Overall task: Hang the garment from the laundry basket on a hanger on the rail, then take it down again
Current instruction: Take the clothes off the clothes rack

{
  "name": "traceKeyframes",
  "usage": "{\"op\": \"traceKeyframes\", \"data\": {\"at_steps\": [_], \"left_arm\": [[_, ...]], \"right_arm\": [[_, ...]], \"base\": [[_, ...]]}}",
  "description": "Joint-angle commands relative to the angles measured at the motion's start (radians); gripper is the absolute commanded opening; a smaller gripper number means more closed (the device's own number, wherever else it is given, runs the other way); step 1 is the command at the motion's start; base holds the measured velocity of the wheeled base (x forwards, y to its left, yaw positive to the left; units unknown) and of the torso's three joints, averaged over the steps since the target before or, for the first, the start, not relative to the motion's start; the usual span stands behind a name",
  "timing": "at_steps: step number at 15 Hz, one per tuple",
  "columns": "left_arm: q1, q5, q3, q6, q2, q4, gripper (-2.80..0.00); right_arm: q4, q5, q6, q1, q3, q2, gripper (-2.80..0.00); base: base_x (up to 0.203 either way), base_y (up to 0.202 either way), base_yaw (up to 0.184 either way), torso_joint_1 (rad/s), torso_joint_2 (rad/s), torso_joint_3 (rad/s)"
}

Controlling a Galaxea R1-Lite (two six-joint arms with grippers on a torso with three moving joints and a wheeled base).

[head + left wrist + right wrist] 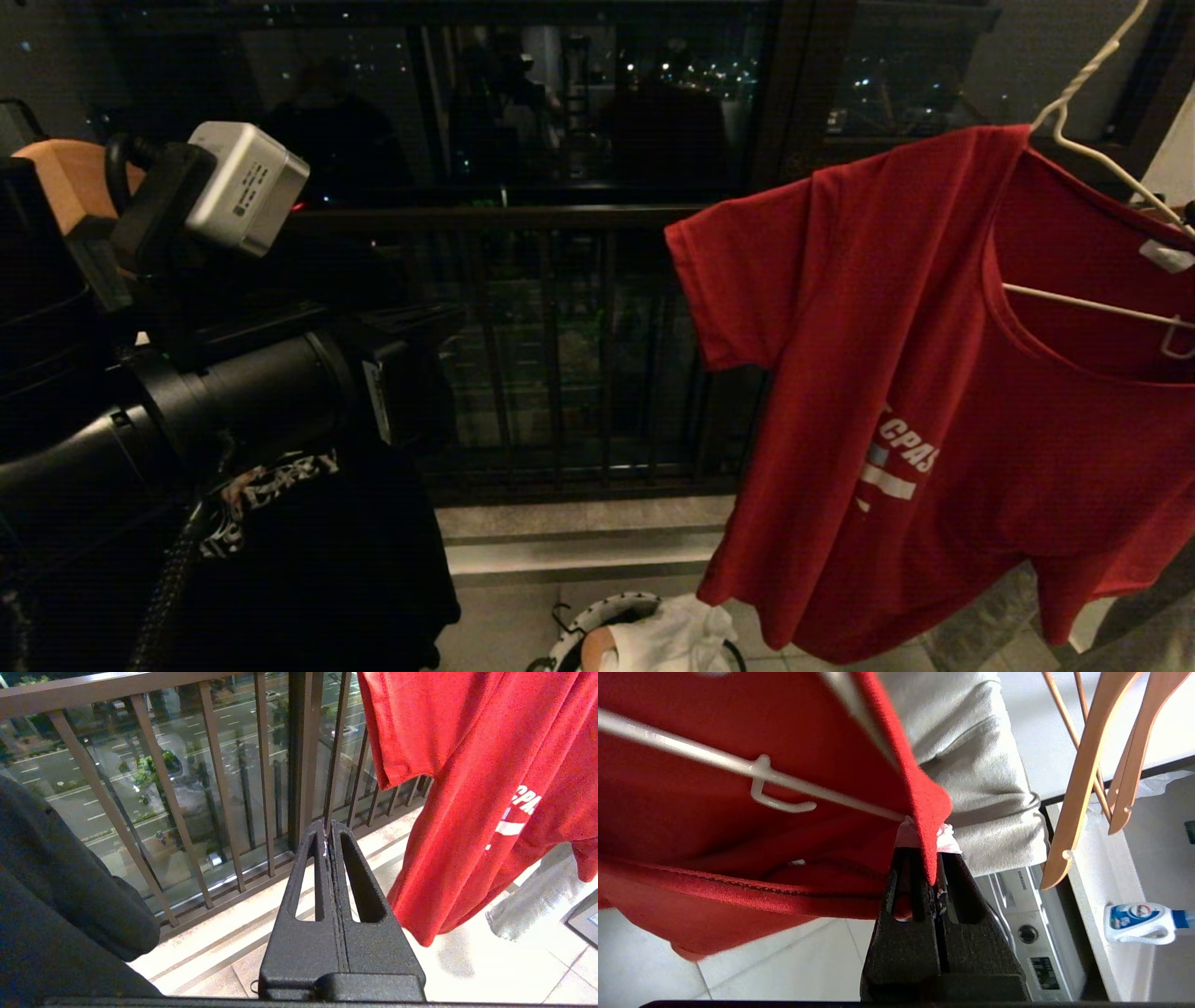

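The garment (pixel 887 373), a red T-shirt with white chest lettering, hangs on the thin white wire hanger (pixel 1088 70) at the right of the head view. In the right wrist view my right gripper (pixel 927 851) is shut on the garment's (pixel 738 728) red edge beside the hanger's bar (pixel 691 749). A bit of white shows at the fingertips. My left gripper (pixel 328 830) is shut and empty, held out toward the balcony railing, to the left of the garment (pixel 467 788). The laundry basket (pixel 597 611) stands on the floor below. The rail is out of view.
A white cloth (pixel 672 639) lies in the basket. A black printed T-shirt (pixel 308 541) hangs at the left under my left arm (pixel 233 392). The balcony railing (pixel 560 355) stands ahead. Wooden hangers (pixel 1083 788), a grey garment (pixel 985 765) and a washing machine (pixel 1031 933) are beyond the right gripper.
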Motion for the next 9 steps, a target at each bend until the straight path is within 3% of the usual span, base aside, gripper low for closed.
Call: {"op": "traceKeyframes", "data": {"at_steps": [1, 6, 9], "left_arm": [[0.000, 0.001, 0.000, 0.000, 0.002, -0.003, -2.80], [0.000, 0.001, 0.005, 0.001, 0.004, -0.003, -2.80], [-0.002, 0.001, 0.006, 0.001, 0.005, -0.002, -2.80]], "right_arm": [[-0.027, -0.003, -0.001, 0.001, 0.000, -0.003, -2.80], [-0.149, 0.022, -0.001, 0.001, 0.000, -0.010, -2.80], [-0.201, 0.078, -0.002, 0.006, 0.001, -0.017, -2.80]], "base": [[0.000, 0.000, 0.000, 0.000, 0.00, 0.000], [0.000, 0.000, 0.000, 0.000, 0.00, 0.000], [0.000, 0.000, 0.000, 0.000, 0.00, 0.000]]}}
